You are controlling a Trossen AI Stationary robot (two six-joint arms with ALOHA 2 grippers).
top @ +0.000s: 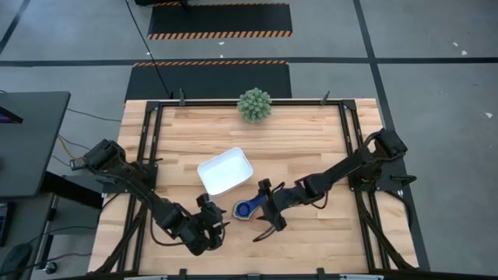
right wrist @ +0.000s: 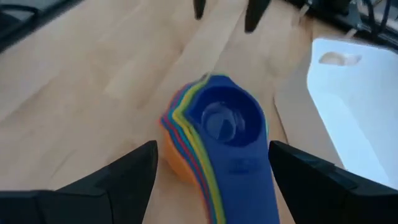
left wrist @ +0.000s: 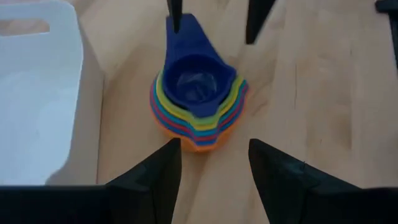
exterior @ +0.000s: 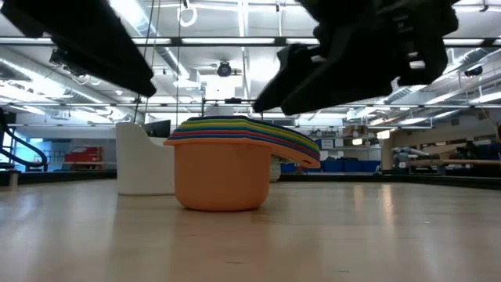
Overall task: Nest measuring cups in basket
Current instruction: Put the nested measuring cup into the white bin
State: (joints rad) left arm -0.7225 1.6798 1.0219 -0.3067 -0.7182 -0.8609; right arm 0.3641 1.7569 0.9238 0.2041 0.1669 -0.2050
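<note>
Nearest the table's front edge, the left gripper (top: 220, 225) hangs just in front of and to the left of the stack of measuring cups (top: 243, 209), its two dark fingers (left wrist: 152, 180) spread apart with nothing between them. From its wrist camera the stack sits a little beyond the fingertips, untouched. The measuring cups stand nested on the bare wooden table (top: 311, 140), the orange one at the bottom, coloured rims layered above it, and the dark blue one on top, its flat handle pointing toward the right arm. Over that handle side of the stack hovers the right gripper (top: 270, 208), fingers (right wrist: 124, 177) wide apart, one on either side of the stack and clear of it; it holds nothing. Just behind and to the left of the stack lies the white basket (top: 226, 171), turned at an angle, apart from the cups. Well behind the stack, at the table's far edge, sits a spiky green ball plant (top: 254, 105).
</note>
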